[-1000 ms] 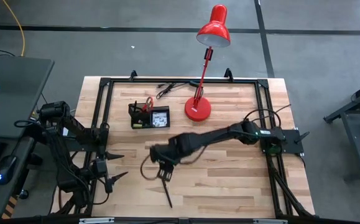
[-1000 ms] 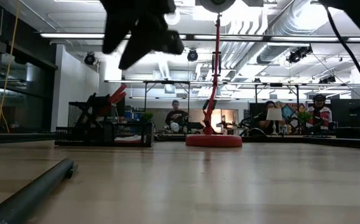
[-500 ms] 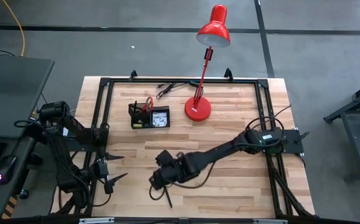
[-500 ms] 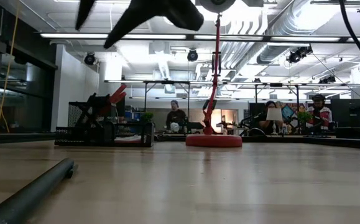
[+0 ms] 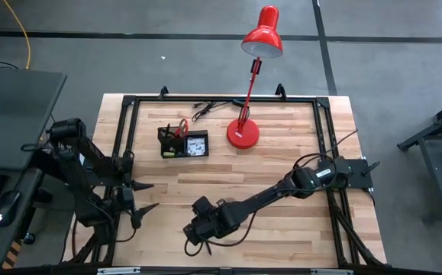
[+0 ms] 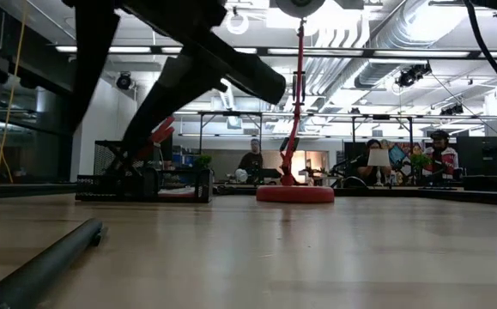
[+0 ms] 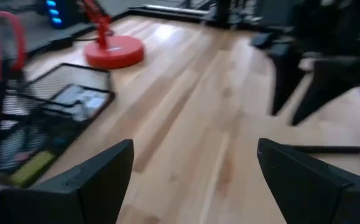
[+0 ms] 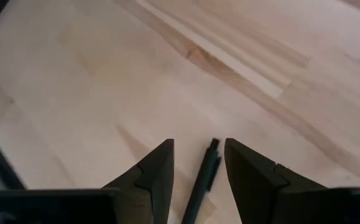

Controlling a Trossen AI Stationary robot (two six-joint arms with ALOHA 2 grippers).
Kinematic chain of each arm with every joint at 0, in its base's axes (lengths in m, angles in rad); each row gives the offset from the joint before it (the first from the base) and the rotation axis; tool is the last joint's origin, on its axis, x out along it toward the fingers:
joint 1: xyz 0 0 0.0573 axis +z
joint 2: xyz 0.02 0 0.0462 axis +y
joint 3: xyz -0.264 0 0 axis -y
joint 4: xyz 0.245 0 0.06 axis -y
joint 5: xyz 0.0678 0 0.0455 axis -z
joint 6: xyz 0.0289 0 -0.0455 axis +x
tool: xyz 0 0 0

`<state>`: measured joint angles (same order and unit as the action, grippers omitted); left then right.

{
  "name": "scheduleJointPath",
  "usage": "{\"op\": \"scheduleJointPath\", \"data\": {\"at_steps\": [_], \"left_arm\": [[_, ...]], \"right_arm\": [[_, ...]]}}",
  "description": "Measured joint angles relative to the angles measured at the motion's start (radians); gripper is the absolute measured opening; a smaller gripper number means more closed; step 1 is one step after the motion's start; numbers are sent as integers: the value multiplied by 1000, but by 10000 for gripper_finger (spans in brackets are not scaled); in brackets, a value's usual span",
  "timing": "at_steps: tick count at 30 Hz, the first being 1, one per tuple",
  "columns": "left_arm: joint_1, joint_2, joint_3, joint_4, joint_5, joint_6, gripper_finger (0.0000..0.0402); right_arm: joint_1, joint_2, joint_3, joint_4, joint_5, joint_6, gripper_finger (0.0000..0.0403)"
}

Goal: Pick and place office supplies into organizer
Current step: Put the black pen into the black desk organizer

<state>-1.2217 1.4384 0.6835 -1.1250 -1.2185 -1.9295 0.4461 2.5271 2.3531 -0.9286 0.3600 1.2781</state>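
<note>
A thin black pen lies flat on the wooden table near its front edge; it also shows in the low view. My right gripper is open just above it, one finger on each side, touching nothing. In the high view the right gripper covers the pen. The black organizer stands at the far left, with red-handled scissors upright in its cup and a white patterned packet in its tray. My left gripper is open and empty at the left edge.
The red lamp's round base stands right of the organizer, and its stem leans over the far edge. A black cable lies behind the organizer. A black frame runs along the table's sides. Bare wood lies between organizer and pen.
My right gripper has gone toward the table's near edge and down, from beside the pen's far end to over the pen, its fingers now astride it. The pen has stayed where it was. My left arm has shifted a little toward the far edge.
</note>
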Motion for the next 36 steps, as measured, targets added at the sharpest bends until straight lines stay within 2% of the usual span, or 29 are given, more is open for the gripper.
{"op": "scheduleJointPath", "data": {"at_steps": [5,7,10,13,17,19,21,25,26,30,36], "left_arm": [[-3,-122,-24,242,-99,272,326],[-3,-163,-33,386,-115,444,326],[-21,-204,-74,669,-83,751,326],[-46,-218,-146,1057,32,1111,326],[-34,-217,-284,1613,286,1598,326],[-9,-237,-342,1783,425,1741,326],[17,-289,-388,1811,471,1798,326],[24,-442,-493,1748,363,1765,326],[23,-487,-515,1752,379,1764,326],[24,-662,-598,1751,552,1805,326],[24,-850,-676,1726,581,1842,326]], "right_arm": [[9,0,0,-20,52,0,133],[9,0,0,-27,52,-1,133],[9,0,0,-57,55,-3,132],[8,0,0,-77,64,-17,132],[8,0,0,-76,77,-48,132],[8,0,0,-76,78,-56,132],[10,0,0,-75,85,-56,132],[11,0,0,-67,71,-47,132],[11,0,0,-62,58,-44,132],[19,2,0,-32,56,-3,132],[22,12,1,-38,47,54,132]]}}
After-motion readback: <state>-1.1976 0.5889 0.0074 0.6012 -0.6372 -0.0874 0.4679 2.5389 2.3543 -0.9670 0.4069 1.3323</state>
